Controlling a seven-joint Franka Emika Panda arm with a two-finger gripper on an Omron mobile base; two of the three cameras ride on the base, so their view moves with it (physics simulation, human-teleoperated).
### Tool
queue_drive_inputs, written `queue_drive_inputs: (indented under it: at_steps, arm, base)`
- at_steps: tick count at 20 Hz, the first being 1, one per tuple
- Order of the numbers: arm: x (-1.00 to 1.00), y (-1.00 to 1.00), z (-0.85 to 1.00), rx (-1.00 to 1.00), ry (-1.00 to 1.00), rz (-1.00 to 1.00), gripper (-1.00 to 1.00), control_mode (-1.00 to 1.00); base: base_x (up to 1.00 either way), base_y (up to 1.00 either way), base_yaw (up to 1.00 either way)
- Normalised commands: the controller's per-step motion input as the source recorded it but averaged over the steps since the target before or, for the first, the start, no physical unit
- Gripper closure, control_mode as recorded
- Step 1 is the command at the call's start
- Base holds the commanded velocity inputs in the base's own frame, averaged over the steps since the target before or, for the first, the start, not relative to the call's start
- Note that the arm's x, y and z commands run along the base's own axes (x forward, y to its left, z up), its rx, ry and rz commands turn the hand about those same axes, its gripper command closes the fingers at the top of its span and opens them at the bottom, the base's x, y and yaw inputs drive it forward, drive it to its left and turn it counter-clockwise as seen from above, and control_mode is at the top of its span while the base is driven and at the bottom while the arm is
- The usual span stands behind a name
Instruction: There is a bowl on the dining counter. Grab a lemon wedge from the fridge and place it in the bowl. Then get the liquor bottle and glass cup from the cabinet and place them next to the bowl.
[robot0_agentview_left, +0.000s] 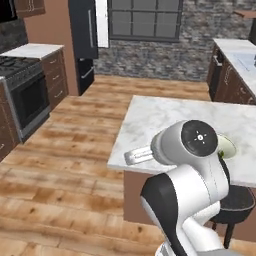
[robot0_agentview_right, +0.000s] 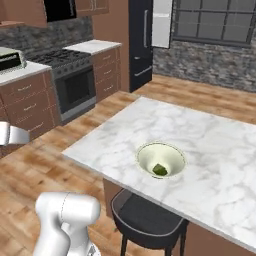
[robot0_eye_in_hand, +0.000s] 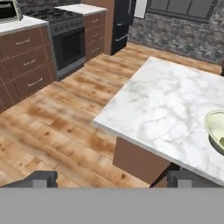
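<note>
While the lemon wedge (robot0_agentview_right: 160, 169) rests inside the bowl (robot0_agentview_right: 161, 159) near the front edge of the marble tabletop (robot0_agentview_right: 200, 135), the fingers (robot0_eye_in_hand: 43, 178) stand spread wide and empty over the wooden floor (robot0_eye_in_hand: 57, 118). Beyond stands the black fridge (robot0_agentview_right: 140, 42); a dark stool (robot0_agentview_right: 145, 220) sits below the tabletop.

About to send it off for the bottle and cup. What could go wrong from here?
The fridge door looks shut, so the base or arm shouldn't clip it driving past. The wedge already lies in the bowl, which sits near the counter edge above a stool; setting bottle and cup beside it could nudge it. The claw looks open.
</note>
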Motion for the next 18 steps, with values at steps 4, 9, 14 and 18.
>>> queue_drive_inputs:
  at_steps: [4, 9, 14, 18]
  arm:
    - [0.0, 0.0, 0.0, 0.0, 0.0, 0.0, -1.0, 1.0]
    - [0.0, 0.0, 0.0, 0.0, 0.0, 0.0, -1.0, 1.0]
    - [0.0, 0.0, 0.0, 0.0, 0.0, 0.0, -1.0, 1.0]
    - [0.0, 0.0, 0.0, 0.0, 0.0, 0.0, -1.0, 1.0]
  base:
    - [0.0, 0.33, 0.76]
    - [0.05, 0.12, 0.81]
    - [0.58, 0.0, 0.55]
    - [0.83, 0.04, 0.17]
